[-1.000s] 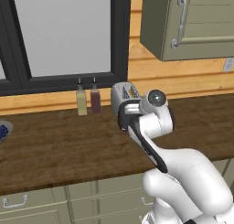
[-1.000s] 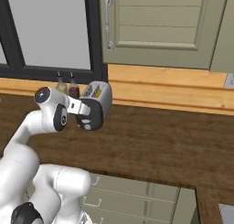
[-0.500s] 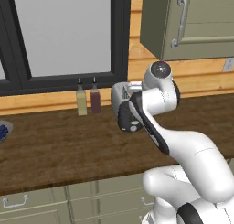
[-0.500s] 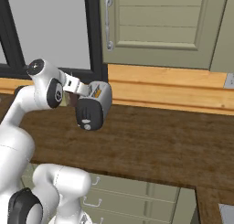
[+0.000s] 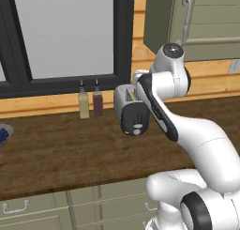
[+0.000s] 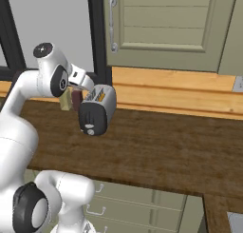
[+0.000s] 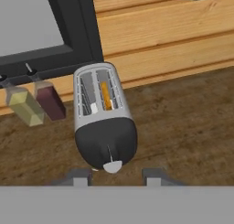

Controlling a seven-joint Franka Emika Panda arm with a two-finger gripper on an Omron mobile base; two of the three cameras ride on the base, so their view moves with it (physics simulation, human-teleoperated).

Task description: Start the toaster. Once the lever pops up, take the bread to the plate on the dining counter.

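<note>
The silver toaster (image 5: 133, 114) (image 6: 98, 109) (image 7: 104, 118) stands on the wall counter, its rounded black face toward me. The bread (image 7: 106, 96) shows as a thin tan edge sunk in the right slot. A pale lever sits low on the black face. My gripper (image 7: 116, 176) (image 6: 89, 86) hovers just above and in front of that face, open, with nothing between its fingers. The plate and the dining counter are out of view.
Two slim bottles (image 5: 83, 104) (image 5: 98, 102) stand left of the toaster against the window frame. A blue-patterned bowl (image 5: 3, 134) lies at the counter's far left. A wall cabinet (image 6: 166, 27) hangs above. Bare wood counter (image 6: 166, 151) stretches to the right.
The arm has swung upward and the hand has pulled off the toaster's black face. The fingers have come apart. The toaster stays in place.
</note>
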